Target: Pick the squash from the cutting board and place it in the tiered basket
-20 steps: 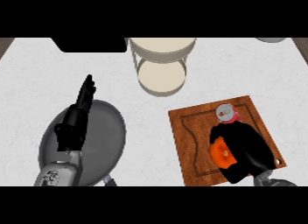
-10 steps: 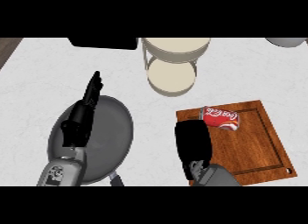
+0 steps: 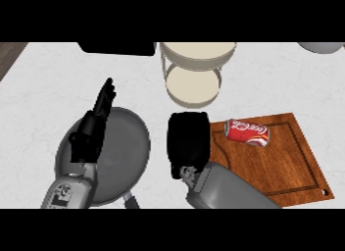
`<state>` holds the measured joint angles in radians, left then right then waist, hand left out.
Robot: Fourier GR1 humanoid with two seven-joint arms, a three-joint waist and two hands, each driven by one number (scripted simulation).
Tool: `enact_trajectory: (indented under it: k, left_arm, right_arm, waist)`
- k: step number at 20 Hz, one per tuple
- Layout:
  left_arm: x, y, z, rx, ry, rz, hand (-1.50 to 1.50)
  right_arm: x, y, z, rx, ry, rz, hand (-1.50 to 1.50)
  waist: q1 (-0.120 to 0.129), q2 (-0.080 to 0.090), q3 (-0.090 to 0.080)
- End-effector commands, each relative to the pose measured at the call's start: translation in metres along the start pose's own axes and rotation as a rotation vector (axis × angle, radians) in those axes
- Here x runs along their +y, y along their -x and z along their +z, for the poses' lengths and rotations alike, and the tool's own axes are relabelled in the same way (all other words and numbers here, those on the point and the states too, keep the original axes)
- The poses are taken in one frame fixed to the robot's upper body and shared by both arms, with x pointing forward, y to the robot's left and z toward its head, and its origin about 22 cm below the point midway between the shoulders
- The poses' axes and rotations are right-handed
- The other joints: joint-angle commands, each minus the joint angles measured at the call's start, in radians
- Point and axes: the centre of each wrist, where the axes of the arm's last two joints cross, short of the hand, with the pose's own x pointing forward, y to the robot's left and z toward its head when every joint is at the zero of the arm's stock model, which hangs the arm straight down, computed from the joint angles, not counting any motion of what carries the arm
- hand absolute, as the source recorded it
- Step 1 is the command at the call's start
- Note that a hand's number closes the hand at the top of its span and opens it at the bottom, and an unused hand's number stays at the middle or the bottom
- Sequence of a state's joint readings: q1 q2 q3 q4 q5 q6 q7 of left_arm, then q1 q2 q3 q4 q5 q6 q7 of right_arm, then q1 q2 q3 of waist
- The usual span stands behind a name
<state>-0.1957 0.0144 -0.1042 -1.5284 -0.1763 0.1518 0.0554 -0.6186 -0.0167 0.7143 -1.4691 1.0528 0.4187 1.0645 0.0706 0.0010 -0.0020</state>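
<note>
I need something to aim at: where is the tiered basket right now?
In the head view the tiered basket stands at top centre of the counter, just beyond the right hand and up-left of the cutting board.

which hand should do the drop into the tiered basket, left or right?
Right. The right hand is curled, back toward the camera, off the cutting board just below the tiered basket; the squash isn't visible, likely hidden in it. The left hand rests open over the pan, farther left.
</note>
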Motion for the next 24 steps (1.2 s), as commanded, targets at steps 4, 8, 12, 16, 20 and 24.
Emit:
enact_trajectory:
  k: [4, 8, 12, 16, 20, 24]
  left_arm:
    - [0.001, 0.001, -0.006, 0.033, -0.022, 0.013, 0.0]
    - [0.001, 0.004, -0.004, 0.03, -0.026, -0.007, 0.0]
    - [0.009, 0.003, -0.001, 0.016, -0.05, -0.01, 0.0]
    - [0.01, 0.008, 0.006, 0.015, -0.021, -0.008, 0.0]
    - [0.012, 0.004, 0.009, -0.001, -0.019, 0.002, 0.0]
    - [0.0, 0.003, 0.002, 0.01, -0.017, 0.001, 0.0]
  right_arm:
    - [-0.092, -0.023, 0.011, 0.165, 0.192, -0.058, 1.5]
    - [-0.14, -0.023, 0.014, 0.168, 0.243, -0.123, 1.5]
    - [-0.187, -0.024, 0.016, 0.171, 0.268, -0.132, 1.5]
    - [-0.208, -0.028, 0.01, 0.186, 0.248, -0.255, 1.5]
    - [-0.235, -0.022, 0.002, 0.176, 0.249, -0.442, 1.5]
    - [-0.24, -0.035, -0.019, 0.185, 0.258, -0.375, 1.5]
  waist:
    - [-0.019, -0.009, -0.001]
    - [-0.035, -0.011, -0.001]
    - [-0.039, -0.016, -0.002]
    - [-0.022, -0.011, -0.002]
    - [-0.015, -0.007, -0.001]
    - [-0.033, 0.0, -0.001]
